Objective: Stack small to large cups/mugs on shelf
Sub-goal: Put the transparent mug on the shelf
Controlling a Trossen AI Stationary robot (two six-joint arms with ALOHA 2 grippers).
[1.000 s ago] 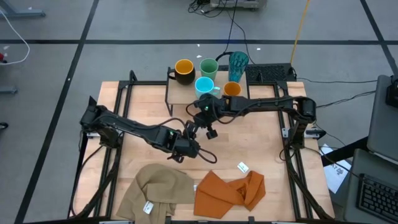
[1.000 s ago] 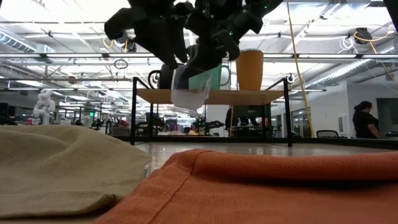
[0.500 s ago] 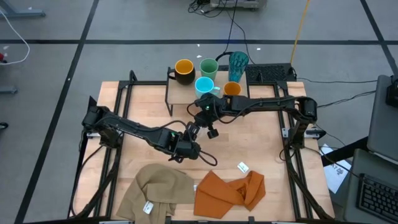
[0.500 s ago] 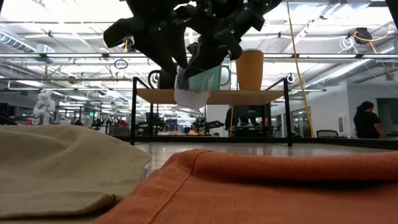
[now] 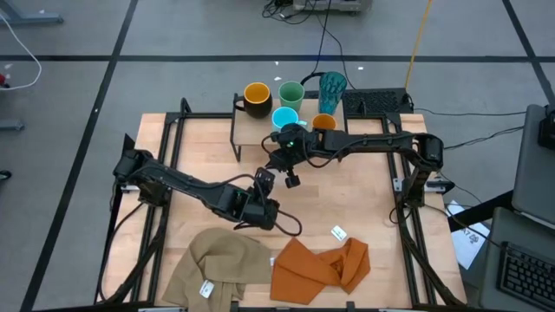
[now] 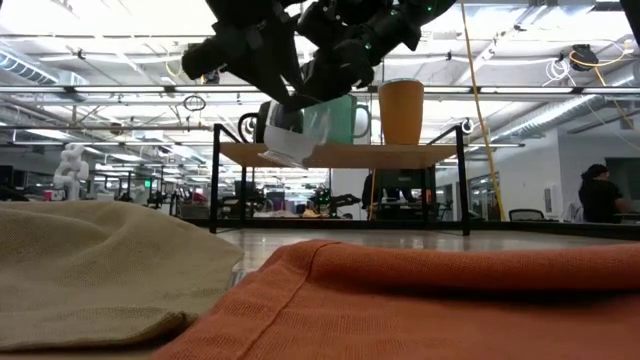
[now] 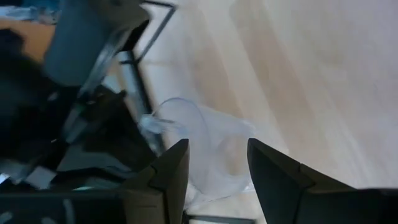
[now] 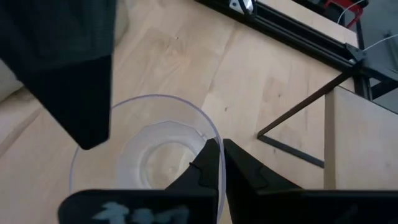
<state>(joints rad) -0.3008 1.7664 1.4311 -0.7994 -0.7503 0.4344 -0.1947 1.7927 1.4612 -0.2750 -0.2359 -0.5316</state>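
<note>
Fingers of the right gripper (image 8: 216,163) are pinched on the rim of the clear cup (image 8: 149,149); left gripper (image 7: 216,163) is held part-open, straddling the cup's side. Over the last second the cup has been lifted and tilted toward the shelf (image 6: 340,154) at 12 o'clock. Handover to the right arm looks underway; placement not yet done.

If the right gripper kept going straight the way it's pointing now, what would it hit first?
Likely the bare tabletop. The right gripper, shut on the clear cup's rim, points down past the cup at open wood in its wrist view. The shelf lies off to one side. Depth is hard to judge.
</note>
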